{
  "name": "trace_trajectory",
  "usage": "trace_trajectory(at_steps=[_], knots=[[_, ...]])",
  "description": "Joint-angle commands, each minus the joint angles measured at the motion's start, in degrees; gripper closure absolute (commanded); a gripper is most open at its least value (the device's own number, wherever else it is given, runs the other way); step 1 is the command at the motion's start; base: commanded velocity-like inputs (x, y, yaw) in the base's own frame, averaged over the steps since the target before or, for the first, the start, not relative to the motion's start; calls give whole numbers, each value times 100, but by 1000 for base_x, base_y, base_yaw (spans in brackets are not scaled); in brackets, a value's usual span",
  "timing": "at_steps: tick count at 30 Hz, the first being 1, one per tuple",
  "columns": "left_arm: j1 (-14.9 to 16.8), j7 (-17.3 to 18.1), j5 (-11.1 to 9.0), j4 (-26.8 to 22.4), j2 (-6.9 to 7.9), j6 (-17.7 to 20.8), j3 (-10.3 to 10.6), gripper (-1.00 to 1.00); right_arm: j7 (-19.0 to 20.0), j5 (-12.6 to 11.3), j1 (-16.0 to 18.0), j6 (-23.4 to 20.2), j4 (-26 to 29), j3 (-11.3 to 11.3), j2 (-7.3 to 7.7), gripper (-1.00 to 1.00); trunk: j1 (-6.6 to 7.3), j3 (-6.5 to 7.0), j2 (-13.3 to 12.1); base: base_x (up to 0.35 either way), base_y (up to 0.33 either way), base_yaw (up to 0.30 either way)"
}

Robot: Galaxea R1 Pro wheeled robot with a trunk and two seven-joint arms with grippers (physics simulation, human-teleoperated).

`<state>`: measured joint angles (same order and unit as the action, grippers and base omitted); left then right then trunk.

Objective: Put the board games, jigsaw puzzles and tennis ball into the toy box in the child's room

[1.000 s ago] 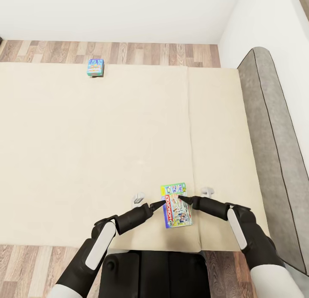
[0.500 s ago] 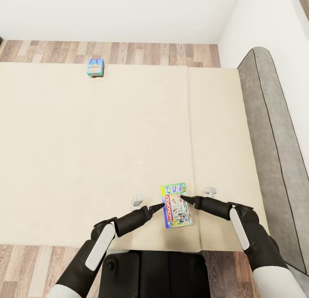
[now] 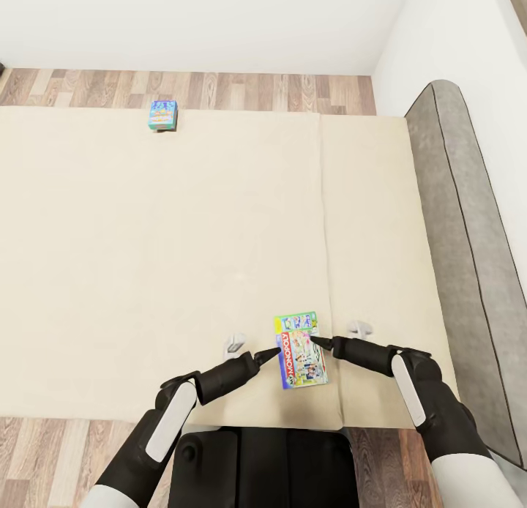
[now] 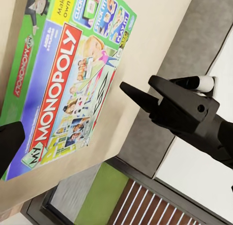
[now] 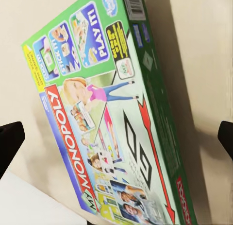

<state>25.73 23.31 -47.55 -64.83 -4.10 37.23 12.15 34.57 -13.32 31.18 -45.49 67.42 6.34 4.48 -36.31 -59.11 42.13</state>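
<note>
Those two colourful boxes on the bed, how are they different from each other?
The Monopoly box is mostly green, red and white; the blue box is mostly blue. The Monopoly box looks larger. It lies near the robot, between its left gripper and right gripper; the blue box sits alone at the bed's far edge. Both rest on the mattress.

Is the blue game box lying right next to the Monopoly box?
No, the blue box sits at the bed's far edge, the Monopoly box near.

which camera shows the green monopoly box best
The right wrist view: the flat green, white and red Monopoly game box nearly fills it, lid print readable, one long side visible. The left wrist view also shows its lid large, at a slant. The head view shows it small on the cream bed.
</note>
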Motion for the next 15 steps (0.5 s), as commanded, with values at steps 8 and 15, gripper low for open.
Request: trace_trajectory(at_steps=[8,15], knots=[[1,-2,-30,-1,-2,38,-6,-100,14,-9,2,-35,3,8,-1,-100,-1,-3,4,0,0,0],[1,-2,-30,-1,-2,38,-6,-100,14,-9,2,-35,3,8,-1,-100,-1,-3,4,0,0,0]])
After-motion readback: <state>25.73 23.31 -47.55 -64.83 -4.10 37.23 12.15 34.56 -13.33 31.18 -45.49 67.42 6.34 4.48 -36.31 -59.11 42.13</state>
